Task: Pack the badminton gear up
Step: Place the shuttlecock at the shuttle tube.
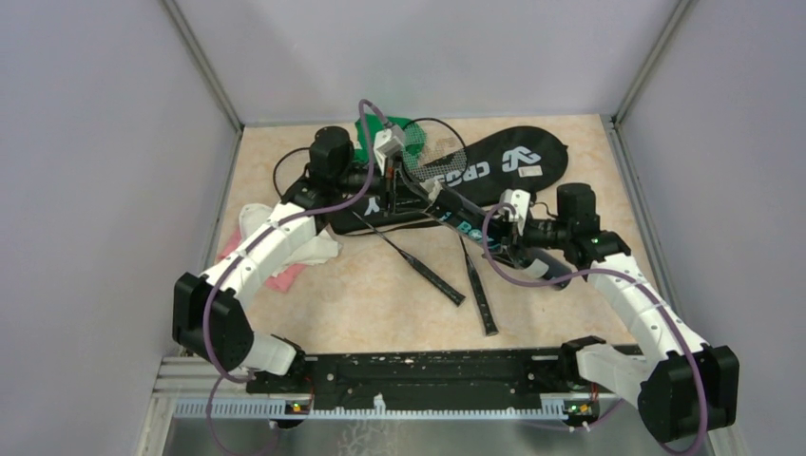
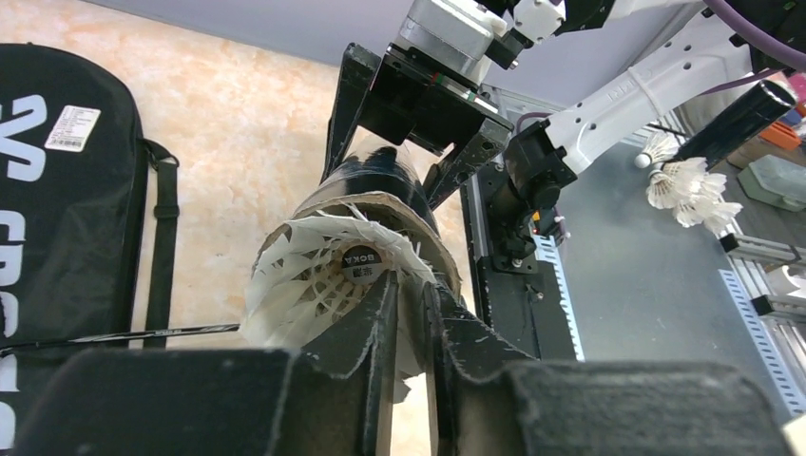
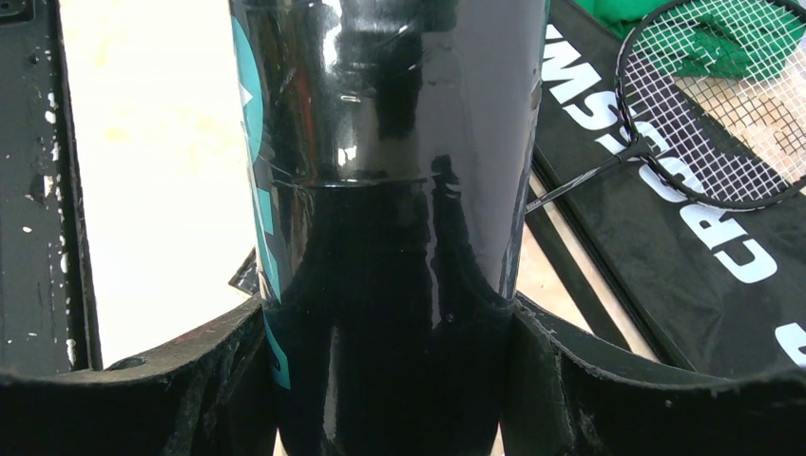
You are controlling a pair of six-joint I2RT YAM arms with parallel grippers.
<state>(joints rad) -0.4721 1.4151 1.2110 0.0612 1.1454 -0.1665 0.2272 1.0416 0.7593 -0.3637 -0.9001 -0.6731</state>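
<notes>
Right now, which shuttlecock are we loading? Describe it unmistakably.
Over the beige table, find the long black tube with teal lettering. In its open mouth sits the white feather shuttlecock, unlike the loose shuttlecocks lying beyond the table's edge.

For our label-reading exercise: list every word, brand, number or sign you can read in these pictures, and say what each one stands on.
"BOKA": round label on the cork of the shuttlecock in the tube mouth; marks below it too small.
"CRO": white letters beside a logo on the racket bag; the rest covered.
white tag on the bag: too small to read.
teal lettering on the tube: cut off, unreadable.
</notes>
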